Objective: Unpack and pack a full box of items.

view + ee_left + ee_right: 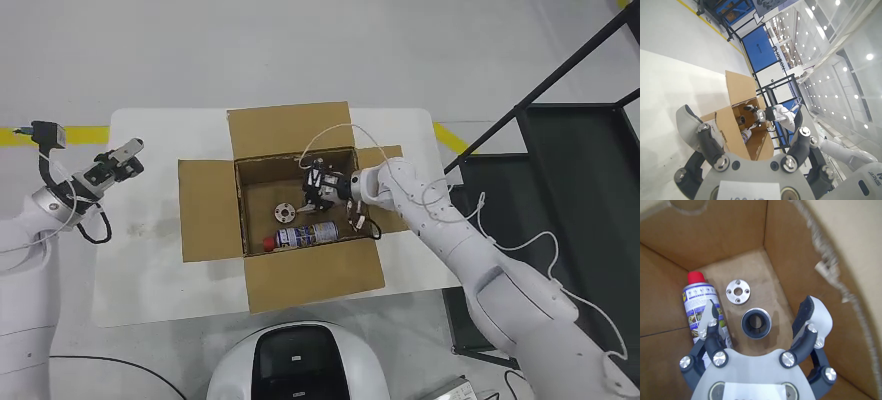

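The right claw point(759, 302), fingers spread wide and holding nothing, hangs inside the open brown cardboard box point(725, 234) on the white bench point(150, 260). Straight below it, centred between the two fingers, a short dark ring with a metal rim point(756, 323) stands on end on the box floor, its bore facing up at the claw. A flat silver round flange with four small holes point(738, 291) lies just beyond it. Beside both, a spray can with a red cap point(696, 294) lies on its side against the wall nearest the robot, long axis along that wall and cap towards the robot's left. Its blue-and-white printed label is left unread here. The left claw point(125, 158), also open and empty, sits well apart at the bench's left edge, so the right arm is much the nearer.
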`<state>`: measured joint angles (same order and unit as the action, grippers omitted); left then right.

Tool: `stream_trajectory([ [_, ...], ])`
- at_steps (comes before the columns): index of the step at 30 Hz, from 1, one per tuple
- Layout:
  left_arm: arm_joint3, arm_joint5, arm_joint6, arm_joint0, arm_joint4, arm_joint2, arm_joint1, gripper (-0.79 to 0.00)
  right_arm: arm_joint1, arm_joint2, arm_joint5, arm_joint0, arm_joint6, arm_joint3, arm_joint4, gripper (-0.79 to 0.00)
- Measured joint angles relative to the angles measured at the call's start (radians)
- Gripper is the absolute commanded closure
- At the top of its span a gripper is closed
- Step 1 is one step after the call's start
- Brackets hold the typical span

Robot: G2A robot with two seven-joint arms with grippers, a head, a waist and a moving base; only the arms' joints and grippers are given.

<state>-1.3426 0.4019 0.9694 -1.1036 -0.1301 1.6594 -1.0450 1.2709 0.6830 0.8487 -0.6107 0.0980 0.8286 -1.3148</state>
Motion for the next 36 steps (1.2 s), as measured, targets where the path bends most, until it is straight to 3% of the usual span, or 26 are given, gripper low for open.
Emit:
stream_trajectory([
  [6, 0.097, -0.020, 0.090, 0.040, -0.108, -0.047, -0.002, -0.785, -0.079, 0.136, 0.158, -0.102, 0.001, 0.239, 0.050, -0.785],
  [11, 0.193, -0.022, 0.154, 0.093, -0.167, -0.110, -0.008, -0.785, -0.155, 0.275, 0.162, -0.289, -0.165, 0.464, 0.272, -0.785],
  [14, 0.247, 0.004, 0.158, 0.129, -0.121, -0.154, -0.012, -0.785, -0.182, 0.350, 0.125, -0.372, -0.301, 0.558, 0.463, -0.785],
  [16, 0.286, 0.014, 0.154, 0.151, -0.112, -0.186, -0.017, -0.785, -0.182, 0.349, 0.125, -0.371, -0.325, 0.557, 0.510, -0.785],
  [22, 0.365, 0.048, 0.213, 0.204, -0.191, -0.253, -0.032, -0.785, -0.181, 0.346, 0.128, -0.367, -0.287, 0.545, 0.454, -0.785],
  [29, 0.315, 0.039, 0.359, 0.220, -0.384, -0.251, -0.034, -0.785, -0.181, 0.346, 0.119, -0.378, -0.288, 0.543, 0.476, -0.785],
  [32, 0.263, 0.031, 0.401, 0.228, -0.405, -0.265, -0.035, -0.785, -0.190, 0.374, 0.101, -0.397, -0.340, 0.510, 0.636, -0.785],
  [36, 0.234, 0.035, 0.415, 0.258, -0.379, -0.318, -0.043, -0.785, -0.221, 0.459, 0.051, -0.416, -0.501, 0.450, 0.945, -0.785],
])
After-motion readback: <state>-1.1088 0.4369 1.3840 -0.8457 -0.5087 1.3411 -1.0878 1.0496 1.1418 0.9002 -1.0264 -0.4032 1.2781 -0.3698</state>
